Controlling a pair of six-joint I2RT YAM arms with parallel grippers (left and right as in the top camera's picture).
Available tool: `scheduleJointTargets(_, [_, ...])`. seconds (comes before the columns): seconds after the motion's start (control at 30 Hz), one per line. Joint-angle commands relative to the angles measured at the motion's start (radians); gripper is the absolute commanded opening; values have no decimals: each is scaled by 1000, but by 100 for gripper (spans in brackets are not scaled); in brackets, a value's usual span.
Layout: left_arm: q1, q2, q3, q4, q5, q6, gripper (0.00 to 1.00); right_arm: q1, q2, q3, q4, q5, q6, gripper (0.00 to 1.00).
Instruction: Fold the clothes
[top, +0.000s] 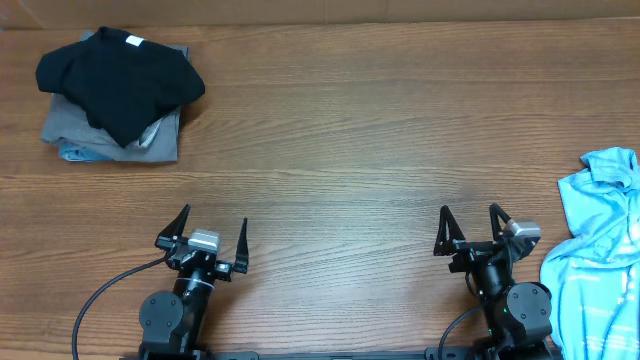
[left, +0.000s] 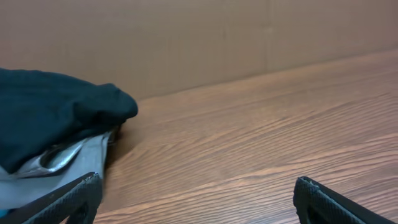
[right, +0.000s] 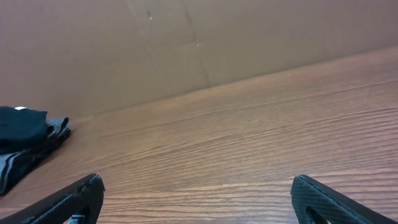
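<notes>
The light sky-blue T-shirt (top: 598, 255) lies crumpled at the table's right edge in the overhead view, partly cut off by the frame. My right gripper (top: 467, 225) is open and empty, just left of the shirt and apart from it. My left gripper (top: 212, 228) is open and empty near the front edge, far from the shirt. In the wrist views both pairs of fingers, left (left: 196, 190) and right (right: 198, 190), are spread wide over bare wood. The shirt is out of both wrist views.
A black shirt (top: 120, 75) lies on a stack of grey folded garments (top: 110, 135) at the back left, also in the left wrist view (left: 50, 118) and the right wrist view (right: 25, 134). A brown cardboard wall (right: 186, 43) backs the wooden table (top: 350, 130).
</notes>
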Motion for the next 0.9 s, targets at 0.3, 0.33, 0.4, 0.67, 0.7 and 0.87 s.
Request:
scheduleJointTargets(0.3, [5,8,153,-57,116,-30,100,-1,4,132,-23,-156,83,100])
scheduleJointTargets(0.33, [5,26,188,-81,111,-29,100,-1,19,165,-48,-156,105,100])
scheduleJointTargets(0.4, [5,93,277,-133,93,-29,100,-1,77,260,-131,-161,139,100])
scheduleJointTargets(0.67, [5,541,734,-373,41,-38,100,-4,529,783,-590,-142,139,100])
scheduleJointTargets(0.7, [5,597,792,-418,42,-48,100,-4,602,854,-653,-130,139,100])
scheduleJointTargets(0.87, [5,916,1126,-699,75,-73,100,-4,948,1166,-909,-118,125,100])
